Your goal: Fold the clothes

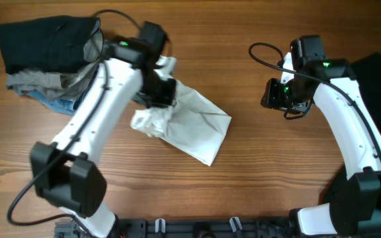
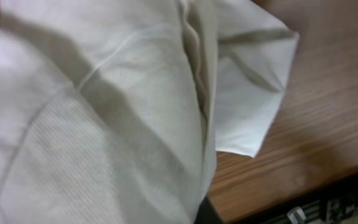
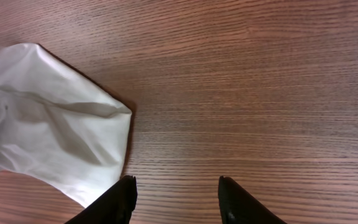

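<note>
The white T-shirt (image 1: 190,122) lies folded and bunched on the wooden table (image 1: 263,172), left of the middle. My left gripper (image 1: 161,92) is at the shirt's upper left edge and seems shut on a fold of it. In the left wrist view the shirt (image 2: 104,112) fills the left and middle of the frame and hides the jaws, apart from one dark fingertip at the bottom. My right gripper (image 1: 276,96) is open and empty above bare wood, right of the shirt. In the right wrist view its fingers (image 3: 176,186) are apart, with the shirt's corner (image 3: 55,137) to their left.
A stack of folded black (image 1: 45,43), grey (image 1: 35,80) and blue-denim (image 1: 58,104) pieces lies at the back left corner. A black garment (image 1: 379,73) lies at the right edge, behind my right arm. The robot's base rail (image 1: 197,228) runs along the front edge.
</note>
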Robot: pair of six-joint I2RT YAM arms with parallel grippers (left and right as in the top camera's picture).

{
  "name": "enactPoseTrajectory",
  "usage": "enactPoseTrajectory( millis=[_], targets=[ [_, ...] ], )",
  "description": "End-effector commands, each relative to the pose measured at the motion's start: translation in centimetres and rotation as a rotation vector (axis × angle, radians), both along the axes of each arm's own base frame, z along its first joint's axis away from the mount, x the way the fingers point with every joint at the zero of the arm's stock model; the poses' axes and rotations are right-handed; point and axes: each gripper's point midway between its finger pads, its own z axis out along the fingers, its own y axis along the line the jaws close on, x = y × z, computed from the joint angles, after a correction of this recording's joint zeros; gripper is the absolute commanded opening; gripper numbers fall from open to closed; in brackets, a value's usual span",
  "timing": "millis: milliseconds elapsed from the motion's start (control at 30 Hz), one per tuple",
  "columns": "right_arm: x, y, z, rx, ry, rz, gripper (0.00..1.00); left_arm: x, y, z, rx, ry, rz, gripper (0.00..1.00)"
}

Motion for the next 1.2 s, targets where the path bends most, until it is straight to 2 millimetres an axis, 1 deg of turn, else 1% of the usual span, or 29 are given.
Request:
enactPoseTrajectory(
  millis=[0, 67, 133, 167, 200, 233, 267, 333, 367, 400, 433, 467, 500, 567, 600, 633, 667, 700, 733, 767, 833, 867, 900, 933, 967, 1000, 1067, 1100, 1167],
  targets=[
    [0.3, -0.1, 0.7, -0.022, -0.029, 0.002, 0.47, -2.7, -4.7, -2.8, 0.043, 0.075, -0.125, 0.13],
    [0.3, -0.1, 0.7, -0.022, -0.029, 0.002, 0.47, -4.1, -6.7, -4.6, 0.068, 0.111, -0.192, 0.22],
    [0.3, -0.1, 0.7, -0.022, -0.029, 0.002, 0.47, -5.4, -8.5, -6.7, 0.093, 0.146, -0.251, 0.47],
    [0.3, -0.1, 0.7, -0.022, -0.029, 0.002, 0.47, -5.8, -8.9, -7.2, 0.102, 0.157, -0.269, 0.63],
    [0.3, -0.1, 0.7, -0.022, -0.029, 0.002, 0.47, -6.3, -9.2, -7.3, 0.107, 0.161, -0.283, 0.6],
    [0.3, -0.1, 0.7, -0.022, -0.029, 0.002, 0.47, -6.4, -9.2, -6.9, 0.108, 0.163, -0.284, 0.41],
    [0.3, -0.1, 0.7, -0.022, -0.029, 0.002, 0.47, -6.3, -8.8, -6.0, 0.11, 0.167, -0.27, 0.28],
    [0.3, -0.1, 0.7, -0.022, -0.029, 0.002, 0.47, -5.1, -7.6, -2.9, 0.092, 0.145, -0.223, 0.24],
    [0.3, -0.1, 0.7, -0.022, -0.028, 0.002, 0.47, -3.5, -6.1, -0.7, 0.093, 0.092, -0.175, 0.27],
    [0.3, -0.1, 0.7, -0.022, -0.027, 0.002, 0.47, -2.4, -5.0, 0.3, 0.101, 0.053, -0.145, 0.29],
    [0.2, -0.1, 0.7, -0.022, -0.024, 0.002, 0.47, -0.1, -2.3, 1.6, 0.119, -0.023, -0.07, 0.27],
    [0.2, -0.1, 0.7, -0.022, -0.024, 0.002, 0.47, 1.0, -0.9, 1.7, 0.12, -0.039, -0.024, 0.1],
    [0.2, -0.1, 0.7, -0.022, -0.024, 0.002, 0.47, 2.1, 0.5, 1.5, 0.109, -0.038, 0.028, 0.04],
    [0.2, -0.1, 0.7, -0.022, -0.024, 0.002, 0.47, 3.8, 3.1, -0.8, 0.103, -0.035, 0.11, 0.04],
    [0.2, -0.1, 0.7, -0.022, -0.025, 0.001, 0.47, 4.2, 3.7, -2.3, 0.087, -0.026, 0.134, 0.04],
    [0.2, -0.1, 0.7, -0.022, -0.025, 0.002, 0.48, 4.1, 3.4, -4.0, 0.039, 0.002, 0.148, 0.04],
    [0.2, -0.1, 0.7, -0.022, -0.025, 0.002, 0.48, 3.8, 2.6, -5.2, -0.023, 0.031, 0.149, 0.04],
    [0.2, -0.1, 0.7, -0.023, -0.025, 0.005, 0.48, 2.7, 0.4, -6.9, -0.154, 0.087, 0.134, 0.04],
    [0.2, -0.1, 0.7, -0.023, -0.025, 0.005, 0.47, 2.2, -1.0, -7.3, -0.217, 0.102, 0.116, 0.04],
    [0.2, -0.1, 0.7, -0.023, -0.025, 0.005, 0.48, 1.5, -3.5, -7.2, -0.321, 0.121, 0.075, 0.04],
    [0.2, -0.1, 0.7, -0.023, -0.025, 0.005, 0.48, -0.5, -9.1, -5.1, -0.524, 0.15, -0.055, 0.04],
    [0.2, -0.1, 0.7, -0.023, -0.025, 0.005, 0.48, -1.5, -11.3, -4.5, -0.566, 0.145, -0.121, 0.04],
    [0.3, -0.1, 0.7, -0.023, -0.026, 0.005, 0.48, -3.6, -13.6, -4.5, -0.561, 0.161, -0.196, 0.04],
    [0.3, -0.1, 0.7, -0.023, -0.026, 0.005, 0.48, -5.3, -14.6, -4.5, -0.549, 0.19, -0.233, 0.04],
    [0.2, -0.1, 0.7, -0.023, -0.025, 0.005, 0.48, -6.0, -14.8, -4.5, -0.543, 0.203, -0.246, 0.04],
    [0.3, -0.1, 0.7, -0.023, -0.026, 0.005, 0.48, -6.2, -14.5, -4.1, -0.537, 0.206, -0.242, 0.04],
    [0.2, 0.0, 0.7, -0.015, -0.027, 0.013, 0.47, -5.0, -11.9, -2.6, -0.495, 0.157, -0.182, 0.04],
    [0.3, 1.1, 1.0, 0.035, -0.045, 0.089, 0.47, -4.0, -9.6, -2.0, -0.436, 0.111, -0.132, 0.08],
    [-0.1, 5.3, 2.6, 0.254, -0.109, 0.304, 0.47, -2.1, -3.7, -0.6, -0.281, 0.007, -0.011, 0.13]
  ],
)
